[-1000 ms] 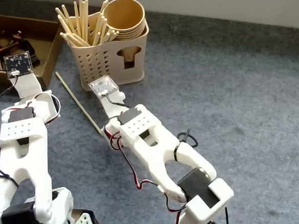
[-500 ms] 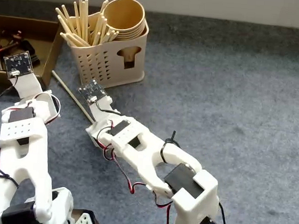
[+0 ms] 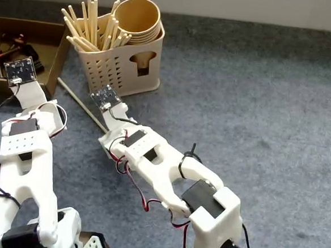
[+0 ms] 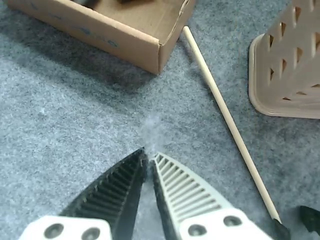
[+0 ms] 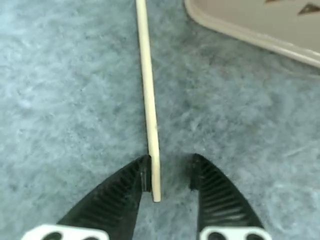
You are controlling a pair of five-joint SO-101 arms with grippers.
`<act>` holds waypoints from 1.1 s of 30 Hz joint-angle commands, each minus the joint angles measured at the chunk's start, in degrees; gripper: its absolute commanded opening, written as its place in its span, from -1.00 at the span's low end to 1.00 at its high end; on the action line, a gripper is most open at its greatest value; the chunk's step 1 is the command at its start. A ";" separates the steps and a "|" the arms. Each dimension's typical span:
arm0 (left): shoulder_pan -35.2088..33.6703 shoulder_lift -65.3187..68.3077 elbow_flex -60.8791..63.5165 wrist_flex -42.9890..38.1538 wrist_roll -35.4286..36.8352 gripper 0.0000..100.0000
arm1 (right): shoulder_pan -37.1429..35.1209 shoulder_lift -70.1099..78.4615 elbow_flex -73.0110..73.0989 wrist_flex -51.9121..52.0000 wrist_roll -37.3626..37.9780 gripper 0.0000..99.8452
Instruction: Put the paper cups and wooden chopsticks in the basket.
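Our grey-carpeted worktop (image 3: 257, 108) carries one wooden chopstick (image 5: 147, 90) beside the basket (image 3: 121, 64). We see our right gripper (image 5: 171, 165) fingers part-open astride its end, and our left gripper (image 4: 149, 156) fingers closed on nothing.

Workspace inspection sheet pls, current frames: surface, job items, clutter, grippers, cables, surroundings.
Surface: grey carpet-like mat, nothing spilled.
Job's things: basket holds stacked paper cups and a bundle of chopsticks; one loose chopstick lies flat between the basket and the box.
Clutter: open cardboard box with small parts inside, beside the basket.
Grippers: left gripper shut, empty, over bare mat; right gripper open, with the loose chopstick's end between its fingers.
Cables: red and black wires loop off the right arm's side.
Surroundings: pale band along the far edge.
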 commanded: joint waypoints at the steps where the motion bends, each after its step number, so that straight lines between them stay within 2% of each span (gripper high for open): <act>1: -0.40 -1.98 -0.22 -0.88 -0.18 -0.99 | -2.15 0.66 -0.66 1.27 3.25 -0.88; 4: -0.40 -1.98 -0.22 -0.88 -0.18 -0.99 | -2.15 0.66 -1.01 4.18 7.65 -0.88; 11: -0.40 -1.98 -0.22 -0.88 -0.18 -0.99 | -1.63 0.40 -1.10 13.76 8.44 -0.94; 16: -0.48 -1.98 -0.31 -0.88 -0.26 -0.99 | 0.22 -5.67 -0.84 20.62 16.00 -0.99; 25: -0.48 -1.98 -0.31 -0.88 -0.26 -0.99 | 1.63 -10.33 0.40 20.53 15.38 -0.96; 29: -0.48 -1.98 -0.31 -0.88 -0.26 -0.99 | 1.10 -10.33 0.40 20.70 5.45 -0.68; 31: -0.48 -1.98 -0.31 -0.88 -0.26 -0.99 | 0.92 -10.24 0.40 20.53 4.40 -0.58; 33: -0.48 -1.98 -0.31 -0.88 -0.26 -0.99 | 0.04 -10.24 0.40 20.53 4.48 -0.57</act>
